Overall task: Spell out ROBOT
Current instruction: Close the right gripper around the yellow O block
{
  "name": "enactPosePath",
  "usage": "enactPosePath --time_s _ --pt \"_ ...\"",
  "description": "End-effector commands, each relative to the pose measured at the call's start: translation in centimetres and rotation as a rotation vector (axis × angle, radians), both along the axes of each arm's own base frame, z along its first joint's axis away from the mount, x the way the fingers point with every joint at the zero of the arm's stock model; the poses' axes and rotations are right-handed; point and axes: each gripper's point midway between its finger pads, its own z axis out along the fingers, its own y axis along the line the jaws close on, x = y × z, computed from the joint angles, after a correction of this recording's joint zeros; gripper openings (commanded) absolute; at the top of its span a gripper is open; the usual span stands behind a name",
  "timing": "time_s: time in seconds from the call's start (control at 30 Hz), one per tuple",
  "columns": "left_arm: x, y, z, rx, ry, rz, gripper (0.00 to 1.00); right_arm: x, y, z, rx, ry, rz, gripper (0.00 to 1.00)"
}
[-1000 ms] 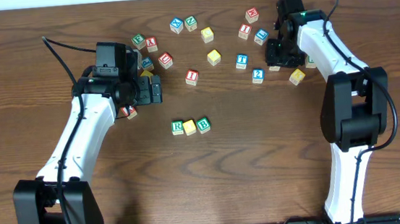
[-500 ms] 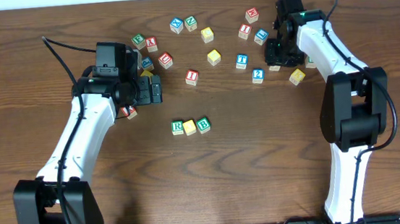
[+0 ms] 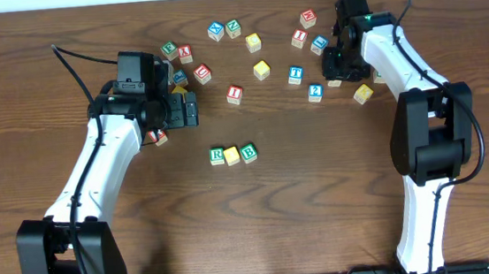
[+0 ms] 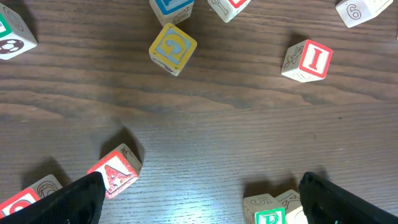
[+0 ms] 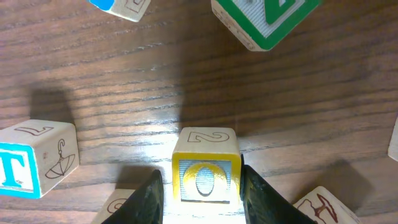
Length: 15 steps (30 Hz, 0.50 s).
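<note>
Dark wooden table (image 3: 322, 210), scattered alphabet cubes (image 3: 262, 69), R-yellow-B row (image 3: 232, 154) near centre

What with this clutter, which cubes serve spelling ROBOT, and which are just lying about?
For the job: R cube, yellow cube beside it, B cube, T cube, yellow O cube on the table between the right end effector's fingers.
Lying about: red I cube, blue 2 cube.

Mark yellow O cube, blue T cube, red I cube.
yellow O cube (image 5: 205, 177): right wrist view, O face.
blue T cube (image 3: 296, 75): overhead view, top face.
red I cube (image 4: 311, 60): left wrist view, I face.
</note>
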Motion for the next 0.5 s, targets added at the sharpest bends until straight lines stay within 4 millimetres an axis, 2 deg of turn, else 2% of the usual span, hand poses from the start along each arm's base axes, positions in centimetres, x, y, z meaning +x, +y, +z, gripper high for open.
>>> enactPosePath --time_s 0.0,0.47 --pt "-0.28 -0.18 -0.26 -0.003 0.008 -0.021 0.98 0.63 0.38 0.76 -0.019 -0.031 0.028 0.35" --pt "-0.28 -0.18 -0.26 -0.003 0.008 -0.021 0.98 1.09 0.18 0.79 -0.036 -0.052 0.042 0.35"
